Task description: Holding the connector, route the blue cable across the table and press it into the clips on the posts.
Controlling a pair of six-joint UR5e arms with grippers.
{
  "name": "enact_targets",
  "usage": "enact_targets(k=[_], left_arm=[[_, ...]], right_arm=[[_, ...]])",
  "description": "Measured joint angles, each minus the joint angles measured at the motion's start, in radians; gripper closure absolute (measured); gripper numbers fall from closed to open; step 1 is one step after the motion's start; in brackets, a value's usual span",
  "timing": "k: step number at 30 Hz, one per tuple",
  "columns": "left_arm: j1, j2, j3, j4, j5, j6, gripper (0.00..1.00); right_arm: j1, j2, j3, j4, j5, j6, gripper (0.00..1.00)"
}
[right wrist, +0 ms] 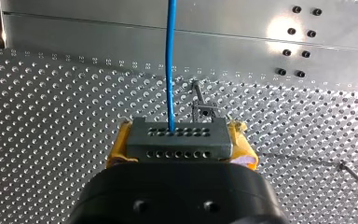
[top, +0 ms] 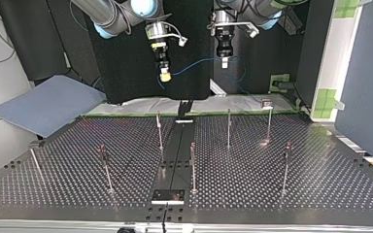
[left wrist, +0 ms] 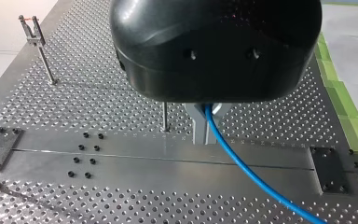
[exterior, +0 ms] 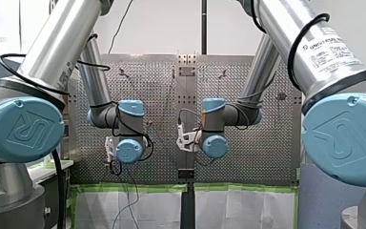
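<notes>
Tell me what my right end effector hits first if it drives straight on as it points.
Probably the perforated table: the right end effector, shut on the connector, points down at it. A clip post stands just ahead beside that line and might be met first; depth is unclear.

The only print I can make out is a white label [exterior: 331, 52] wrapped round the silver tube of the robot's right arm [exterior: 286, 28], at the tube's lower end next to the joint. Its heaviest line reads "UNIVERSAL", with the start of a second word after it, running slantwise along the tube. The finer lines on the label are too small to read. The blue joint cap [exterior: 345, 138] just below that label carries a raised "UR" emblem across its middle. The same emblem sits on the left arm's big cap [exterior: 21, 129]. A smaller blue cap [exterior: 128, 151] at the left arm's wrist shows a faint emblem too.
</notes>
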Motion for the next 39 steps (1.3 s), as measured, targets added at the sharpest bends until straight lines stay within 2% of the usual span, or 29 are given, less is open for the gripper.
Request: enact_targets(k=[32,34,39], left_arm=[[0.005,0.006,0.003,0.000,0.000,0.003,1.00],[0.007,0.004,0.003,-0.002,0.002,0.005,1.00],[0.015,-0.026,0.002,-0.032,0.007,0.035,1.00]], right_arm=[[0.000,0.000,0.000,0.008,0.000,0.000,1.00],[0.000,0.003,0.004,0.011,0.003,-0.004,1.00],[0.000,0.020,0.016,0.045,0.036,-0.012,1.00]])
